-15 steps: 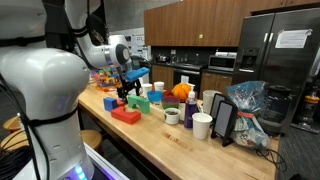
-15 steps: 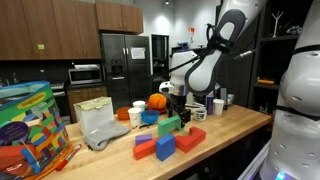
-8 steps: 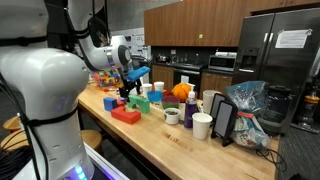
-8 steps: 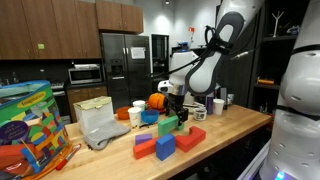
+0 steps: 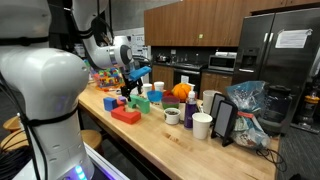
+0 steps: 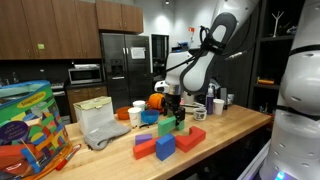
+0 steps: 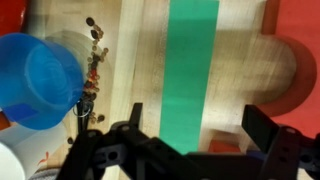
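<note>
My gripper (image 7: 197,125) is open and hangs over the wooden counter, holding nothing. In the wrist view a long green block (image 7: 190,70) lies right below it, running lengthwise between the two black fingers (image 7: 265,125). A red arch-shaped block (image 7: 295,50) sits just to one side and a blue cup (image 7: 40,80) to the other. In both exterior views the gripper (image 5: 128,92) (image 6: 172,106) hovers just above the green block (image 5: 143,103) (image 6: 168,125), not touching it.
More blocks lie near the counter's front: red (image 6: 146,148) (image 6: 190,137), blue (image 6: 165,146), another red (image 5: 126,115), purple (image 5: 110,101). Mugs (image 5: 172,116), a white cup (image 5: 202,126), a pumpkin (image 5: 180,91), a plastic bag (image 6: 100,122) and a colourful box (image 6: 25,125) crowd the counter.
The arm's upper links have leaned over a little and the gripper has shifted slightly above the green block. The jaws have stayed open.
</note>
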You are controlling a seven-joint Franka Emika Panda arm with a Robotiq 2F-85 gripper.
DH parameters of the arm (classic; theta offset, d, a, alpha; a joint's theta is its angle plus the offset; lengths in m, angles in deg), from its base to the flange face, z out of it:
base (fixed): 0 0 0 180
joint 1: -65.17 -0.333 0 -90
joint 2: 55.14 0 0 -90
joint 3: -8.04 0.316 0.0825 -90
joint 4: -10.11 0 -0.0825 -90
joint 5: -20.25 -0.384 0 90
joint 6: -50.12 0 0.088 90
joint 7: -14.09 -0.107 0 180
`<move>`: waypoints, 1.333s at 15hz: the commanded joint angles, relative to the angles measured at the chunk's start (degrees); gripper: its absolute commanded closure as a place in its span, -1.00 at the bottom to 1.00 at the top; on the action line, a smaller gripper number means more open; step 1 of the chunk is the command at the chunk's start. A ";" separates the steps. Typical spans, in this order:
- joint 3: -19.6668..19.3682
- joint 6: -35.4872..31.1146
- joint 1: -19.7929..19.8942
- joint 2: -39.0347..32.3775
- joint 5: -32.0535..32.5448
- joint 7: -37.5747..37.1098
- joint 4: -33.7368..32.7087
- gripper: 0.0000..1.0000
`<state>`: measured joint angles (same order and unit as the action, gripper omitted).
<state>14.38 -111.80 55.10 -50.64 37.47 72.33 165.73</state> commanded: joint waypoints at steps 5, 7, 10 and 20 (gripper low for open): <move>0.54 5.41 0.43 -4.59 -6.29 5.73 -4.61 -0.86; 0.69 5.99 0.62 -4.92 -6.49 6.00 -5.09 -0.39; 0.84 6.51 0.71 -5.18 -6.22 5.82 -5.56 0.06; 1.88 8.91 0.28 -5.62 -6.01 5.84 -6.92 0.69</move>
<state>15.37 -104.98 55.02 -55.84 32.06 76.73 160.24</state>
